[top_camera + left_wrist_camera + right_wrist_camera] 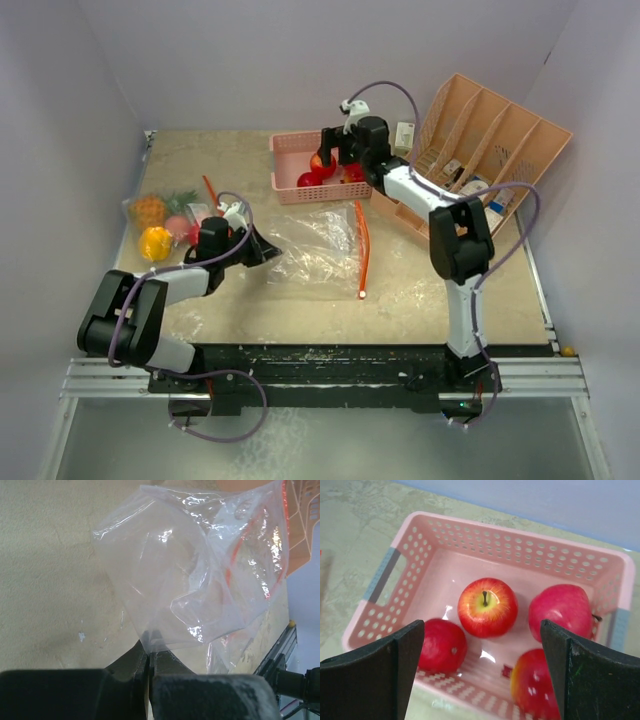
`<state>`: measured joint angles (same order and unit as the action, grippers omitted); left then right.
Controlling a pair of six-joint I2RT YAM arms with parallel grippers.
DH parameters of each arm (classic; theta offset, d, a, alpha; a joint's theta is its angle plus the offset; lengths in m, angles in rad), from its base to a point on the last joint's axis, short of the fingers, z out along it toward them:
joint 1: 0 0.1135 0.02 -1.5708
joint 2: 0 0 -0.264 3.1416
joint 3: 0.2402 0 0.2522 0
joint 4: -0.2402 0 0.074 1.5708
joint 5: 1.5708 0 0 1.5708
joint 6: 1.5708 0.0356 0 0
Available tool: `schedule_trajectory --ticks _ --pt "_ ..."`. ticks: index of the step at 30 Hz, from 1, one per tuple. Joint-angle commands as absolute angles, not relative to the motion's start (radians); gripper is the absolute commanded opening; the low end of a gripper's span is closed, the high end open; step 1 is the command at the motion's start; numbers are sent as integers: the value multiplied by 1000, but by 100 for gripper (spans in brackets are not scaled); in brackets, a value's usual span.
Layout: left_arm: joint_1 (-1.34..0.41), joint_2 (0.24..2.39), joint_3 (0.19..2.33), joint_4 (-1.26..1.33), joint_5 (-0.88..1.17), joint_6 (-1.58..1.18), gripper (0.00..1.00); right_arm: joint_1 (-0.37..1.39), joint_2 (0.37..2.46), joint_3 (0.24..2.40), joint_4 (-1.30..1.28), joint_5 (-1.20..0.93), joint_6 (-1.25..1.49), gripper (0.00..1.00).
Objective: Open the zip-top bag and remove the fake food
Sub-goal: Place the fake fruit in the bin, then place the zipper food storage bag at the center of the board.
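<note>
Four glossy red plastic apples (487, 607) lie in the pink perforated plastic basket (520, 532) at the far side of the worktop (420, 290). The right hand (482, 630) hangs just above them with its fingers (380, 675) spread wide, grasping nothing.

The clear, crinkled zip-top bag (320, 245) lies mid-worktop and looks empty, its orange zip strip (363, 250) turned toward the right arm. The left hand (149, 661) is clenched on the bag's near corner, with a fold of film nipped in its grip.

An orange plastic pineapple (150, 210) and a yellow plastic bell pepper (155, 243) sit at the left edge. Whether another bag wraps them I cannot tell.

The film is probably light, limp and slippery, so a firm pinch on a corner or the stiffer zip strip should hold it best. The fruits look hard, smooth and light, and are best taken across their widest part.
</note>
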<state>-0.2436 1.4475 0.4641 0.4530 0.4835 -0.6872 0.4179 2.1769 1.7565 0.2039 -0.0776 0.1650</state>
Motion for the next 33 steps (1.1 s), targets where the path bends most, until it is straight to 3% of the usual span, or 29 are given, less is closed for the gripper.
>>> schedule_trajectory --ticks 1,4,10,17,22,29,33 --pt "-245 1385 496 598 523 -690 0 413 1919 1552 364 -10 168 97" --pt "-235 1378 486 698 524 -752 0 384 1745 1385 405 77 200 97" --pt "-182 1452 497 987 571 -940 0 264 1361 1094 467 34 302 95" --pt "-137 1593 615 1251 593 -1151 0 262 1253 946 448 -19 301 94" --pt "-58 1561 678 1144 503 -1114 0 263 1243 846 489 -35 339 93" --pt "99 1442 719 772 254 -1069 0 264 1217 780 507 -79 365 92" --pt "149 1461 709 726 181 -1135 0 264 1225 766 514 -98 372 92"
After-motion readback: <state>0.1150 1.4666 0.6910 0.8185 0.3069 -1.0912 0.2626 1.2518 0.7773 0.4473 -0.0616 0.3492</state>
